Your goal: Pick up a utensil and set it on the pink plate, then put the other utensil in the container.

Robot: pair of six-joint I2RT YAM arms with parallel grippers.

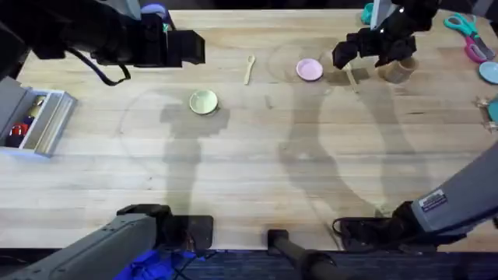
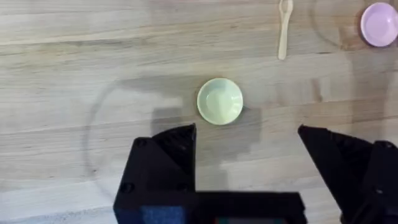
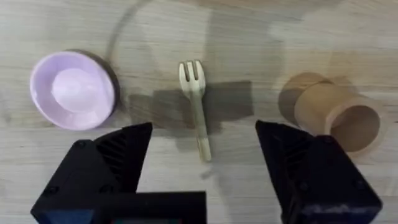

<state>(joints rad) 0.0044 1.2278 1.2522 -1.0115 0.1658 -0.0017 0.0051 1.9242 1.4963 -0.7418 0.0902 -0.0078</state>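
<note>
The right pincer (image 3: pixel 202 171) hangs spread over the fork (image 3: pixel 196 106), lying on the worktop (image 3: pixel 249 25) between pink plate (image 3: pixel 73 90) and container (image 3: pixel 339 118), seemingly for straddling its handle.

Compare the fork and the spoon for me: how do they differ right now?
The fork ends in short tines; the spoon ends in an oval bowl. The fork lies between the pink plate and the container, under the open right gripper; the spoon lies apart, on the plate's other side. Both are pale wood, flat on the table.
</note>
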